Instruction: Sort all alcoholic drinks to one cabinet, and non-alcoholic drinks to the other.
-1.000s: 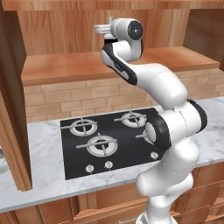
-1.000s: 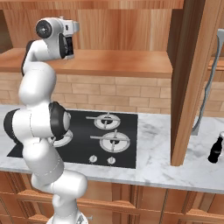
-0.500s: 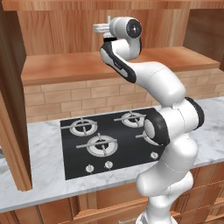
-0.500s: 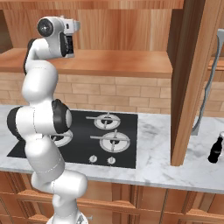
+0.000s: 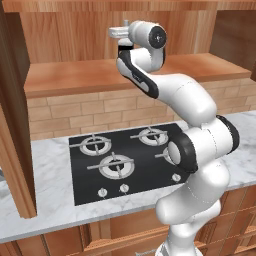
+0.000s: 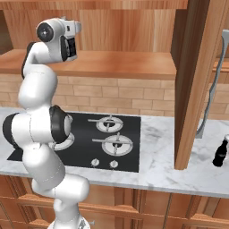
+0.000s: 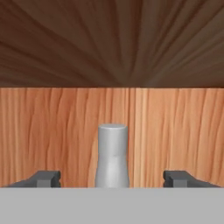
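Observation:
In the hand view my gripper [image 7: 113, 178] is open, with its two dark fingertips [image 7: 43, 178] set wide apart. Between them, touching neither, a short grey rounded post [image 7: 112, 155] stands in front of a reddish-brown wooden panel [image 7: 175, 131]. It resembles the cabinets' grey bar handles, but I cannot tell what it is. The arm reaches high above the stove towards the wooden back wall. A small black cola-shaped bottle [image 6: 220, 152] stands on the marble counter at the far right. An open cabinet door [image 6: 197, 80] hangs beside it, with a grey bar handle [image 6: 212, 94] behind.
A black gas hob [image 5: 125, 160] lies in the marble counter [image 5: 50, 205] under the arm. A wooden ledge [image 5: 75, 75] runs above the brick backsplash. Another open cabinet door [image 5: 15, 150] hangs at the left edge. Drawers sit below the counter.
The gripper's jaws have opened wide within the last half second. The arm has hardly moved, and the black bottle stands where it was.

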